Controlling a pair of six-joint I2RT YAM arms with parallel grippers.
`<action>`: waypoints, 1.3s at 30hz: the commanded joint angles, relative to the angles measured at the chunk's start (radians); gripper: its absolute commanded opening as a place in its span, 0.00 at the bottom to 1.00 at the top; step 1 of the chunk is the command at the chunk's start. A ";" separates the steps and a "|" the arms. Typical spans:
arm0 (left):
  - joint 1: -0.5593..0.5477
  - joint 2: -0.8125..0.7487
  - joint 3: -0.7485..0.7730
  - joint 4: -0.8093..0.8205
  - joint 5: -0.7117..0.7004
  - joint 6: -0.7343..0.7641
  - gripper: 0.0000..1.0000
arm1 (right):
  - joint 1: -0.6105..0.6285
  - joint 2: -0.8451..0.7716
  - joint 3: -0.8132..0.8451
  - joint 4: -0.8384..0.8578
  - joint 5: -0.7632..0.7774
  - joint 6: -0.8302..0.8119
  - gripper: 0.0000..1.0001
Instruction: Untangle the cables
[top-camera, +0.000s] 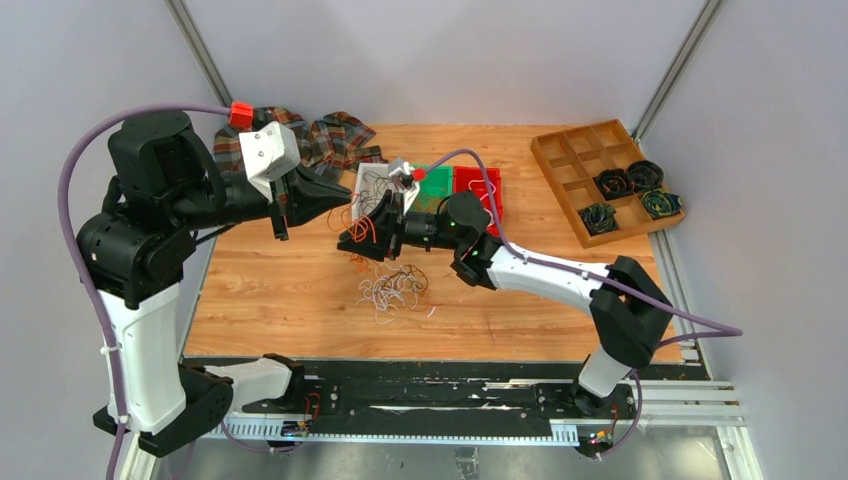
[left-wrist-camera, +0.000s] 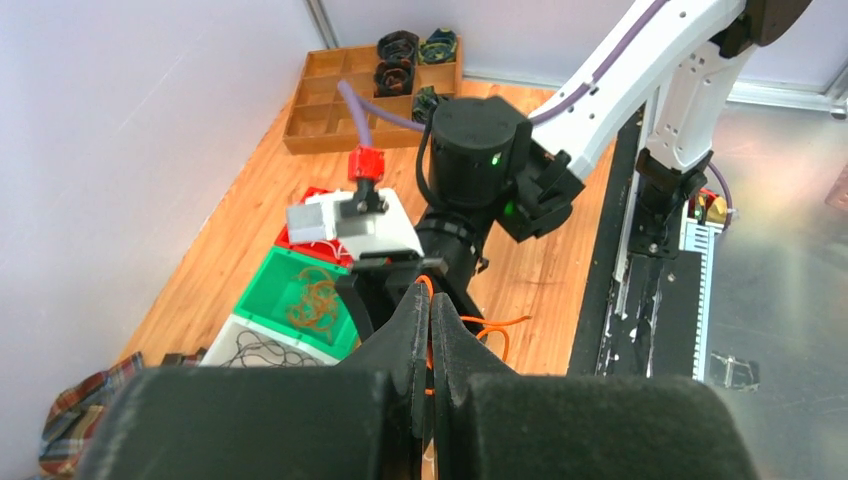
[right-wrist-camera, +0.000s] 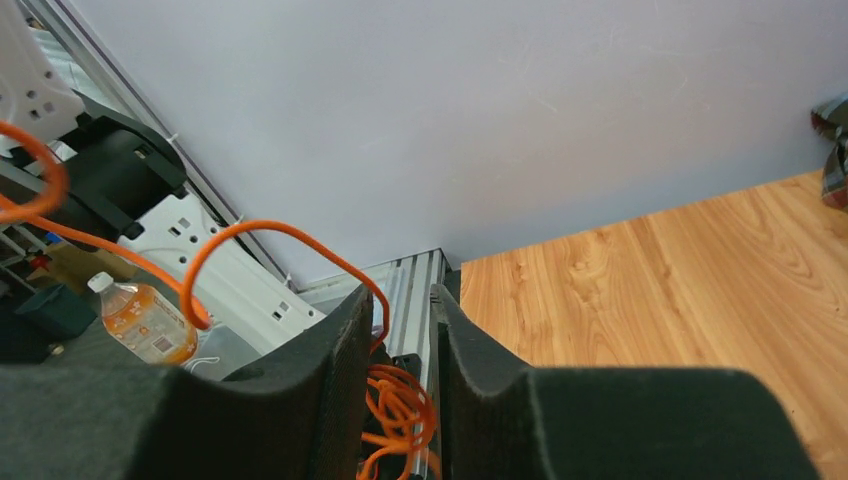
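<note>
Over the light wooden desk (top-camera: 280, 290), our left gripper (top-camera: 343, 206) and right gripper (top-camera: 350, 239) nearly meet, the left pinched narrow on a thin orange cable (right-wrist-camera: 398, 395), the right part open with orange cable loose at its fingers. The loose tangled cables (top-camera: 392, 288) lie just nearer, bare wood either side.

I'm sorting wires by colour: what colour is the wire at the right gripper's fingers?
Orange wire, at the right gripper's fingers; clearest in right wrist view.

Pale grey walls (top-camera: 430, 50) around a wooden table (top-camera: 290, 290).
From my station I see the walls plain and matte on three sides, aluminium posts (top-camera: 200, 50) in the back corners, soft even light on the table's wood grain, and a black strip (top-camera: 420, 395) along its near edge.
</note>
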 joint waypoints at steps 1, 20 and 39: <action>-0.006 0.006 0.028 0.005 0.021 -0.025 0.00 | 0.011 0.037 0.003 0.109 -0.022 0.060 0.29; -0.006 0.035 0.107 0.005 0.022 -0.056 0.00 | 0.031 0.119 -0.095 0.174 0.039 0.137 0.18; -0.005 0.159 0.379 0.016 -0.192 0.000 0.00 | 0.054 0.156 -0.416 0.344 0.284 0.122 0.19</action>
